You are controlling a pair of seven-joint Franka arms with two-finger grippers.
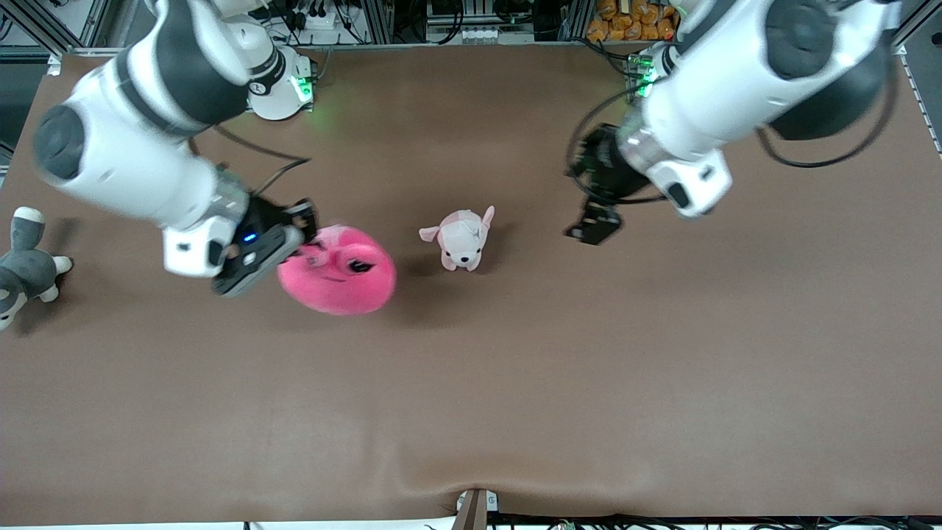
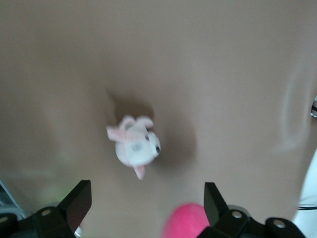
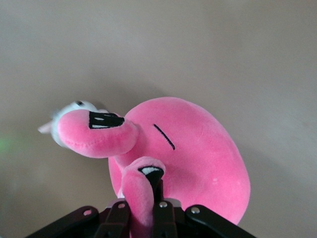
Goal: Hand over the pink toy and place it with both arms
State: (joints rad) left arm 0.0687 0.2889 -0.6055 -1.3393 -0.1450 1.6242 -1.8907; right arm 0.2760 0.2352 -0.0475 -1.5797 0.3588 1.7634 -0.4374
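The pink toy, a round hot-pink plush with black squinting eyes, hangs from my right gripper over the table, toward the right arm's end. In the right wrist view the right gripper is shut on one eye of the pink toy. My left gripper is up over the table on the side of the puppy plush toward the left arm's end, apart from the toy. The left gripper stands open with nothing between its fingers. The pink toy shows low beside one finger.
A small pale pink-and-white puppy plush stands on the brown table between the two grippers, also in the left wrist view as the puppy plush. A grey-and-white plush animal lies at the table's edge at the right arm's end.
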